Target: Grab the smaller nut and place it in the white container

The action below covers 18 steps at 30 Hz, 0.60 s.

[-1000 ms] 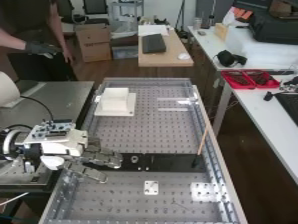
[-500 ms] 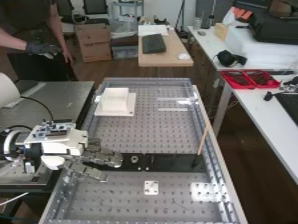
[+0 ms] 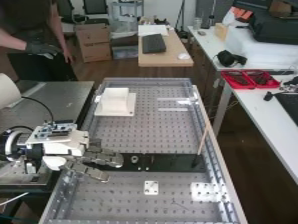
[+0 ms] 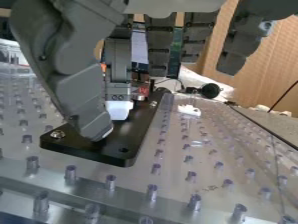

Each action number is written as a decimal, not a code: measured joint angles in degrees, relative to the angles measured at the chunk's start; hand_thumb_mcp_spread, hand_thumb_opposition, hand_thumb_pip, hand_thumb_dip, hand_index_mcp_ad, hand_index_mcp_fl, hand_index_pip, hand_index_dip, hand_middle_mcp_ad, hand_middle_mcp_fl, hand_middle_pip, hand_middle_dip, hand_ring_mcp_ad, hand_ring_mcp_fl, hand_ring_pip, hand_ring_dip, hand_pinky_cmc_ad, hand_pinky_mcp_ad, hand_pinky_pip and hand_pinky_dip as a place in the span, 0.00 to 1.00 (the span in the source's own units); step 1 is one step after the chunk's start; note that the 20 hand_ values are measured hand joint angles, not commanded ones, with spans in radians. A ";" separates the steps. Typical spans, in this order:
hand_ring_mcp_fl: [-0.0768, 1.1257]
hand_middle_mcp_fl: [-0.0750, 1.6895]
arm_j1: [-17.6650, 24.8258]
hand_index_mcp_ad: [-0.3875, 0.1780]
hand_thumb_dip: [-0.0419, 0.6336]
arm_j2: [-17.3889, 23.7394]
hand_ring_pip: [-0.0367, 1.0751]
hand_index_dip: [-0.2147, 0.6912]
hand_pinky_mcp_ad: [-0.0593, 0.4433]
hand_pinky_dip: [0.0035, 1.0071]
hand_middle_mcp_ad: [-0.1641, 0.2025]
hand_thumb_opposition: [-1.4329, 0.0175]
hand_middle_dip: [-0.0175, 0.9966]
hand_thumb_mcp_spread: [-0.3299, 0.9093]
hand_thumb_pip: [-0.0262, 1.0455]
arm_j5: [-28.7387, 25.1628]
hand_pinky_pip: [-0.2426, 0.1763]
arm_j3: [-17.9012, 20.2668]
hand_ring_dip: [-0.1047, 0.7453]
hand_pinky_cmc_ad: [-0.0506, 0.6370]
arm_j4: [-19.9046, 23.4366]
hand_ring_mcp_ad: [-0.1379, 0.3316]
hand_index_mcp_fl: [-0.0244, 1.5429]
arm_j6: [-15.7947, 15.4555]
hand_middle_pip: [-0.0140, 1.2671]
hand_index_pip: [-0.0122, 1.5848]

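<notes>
In the high view the hand (image 3: 100, 159) is over the left part of the flat black bar (image 3: 169, 162), its fingers and thumb extended with a gap between them. The bearing (image 3: 134, 159) stands on the bar just beyond the fingertips. I cannot make out the smaller nut; the hand covers that stretch of the bar. The white container (image 3: 116, 104) sits farther up the bench, towards its left side. In the wrist view the hand (image 4: 78, 95) has its thumb low over the near end of the black bar (image 4: 130, 142), beside a white-tipped finger. Nothing is visibly held.
A small white plate (image 3: 151, 188) lies on the perforated bench below the bar. A thin wooden stick (image 3: 203, 140) leans by the bench's right rail. Red trays (image 3: 249, 79) stand on the right-hand table. Raised metal rails run along the bench's sides.
The hand has not moved in the high view, its fingers still extended. The bearing and the white container have stayed in place.
</notes>
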State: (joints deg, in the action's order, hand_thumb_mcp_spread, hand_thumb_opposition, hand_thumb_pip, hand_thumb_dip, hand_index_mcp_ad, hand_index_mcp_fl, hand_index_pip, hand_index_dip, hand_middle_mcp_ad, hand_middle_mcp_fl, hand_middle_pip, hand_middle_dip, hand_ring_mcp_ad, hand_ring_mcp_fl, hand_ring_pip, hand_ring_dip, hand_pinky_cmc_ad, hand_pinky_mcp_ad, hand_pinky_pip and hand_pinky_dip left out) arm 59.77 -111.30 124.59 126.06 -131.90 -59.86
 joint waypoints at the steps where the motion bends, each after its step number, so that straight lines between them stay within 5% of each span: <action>1: 0.06 0.13 0.00 0.42 0.37 0.00 0.11 0.42 0.67 0.15 0.60 0.41 0.25 0.62 0.70 0.00 0.59 0.03 0.27 0.56 0.02 0.54 0.07 0.05 0.10 0.98; 18: 0.07 0.13 -0.01 0.40 0.37 -0.02 0.11 0.39 0.66 0.15 0.60 0.41 0.25 0.61 0.70 -0.23 0.59 0.19 0.28 0.56 0.26 0.54 0.09 0.53 0.10 0.98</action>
State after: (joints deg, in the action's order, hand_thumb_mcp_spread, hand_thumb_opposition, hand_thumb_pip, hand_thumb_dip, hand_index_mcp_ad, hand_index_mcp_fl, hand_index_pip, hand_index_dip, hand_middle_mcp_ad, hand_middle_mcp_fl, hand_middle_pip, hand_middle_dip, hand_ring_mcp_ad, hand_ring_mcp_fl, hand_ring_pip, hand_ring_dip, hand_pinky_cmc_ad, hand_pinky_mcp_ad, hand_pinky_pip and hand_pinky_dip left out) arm 59.76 -111.32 124.36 126.25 -131.64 -59.33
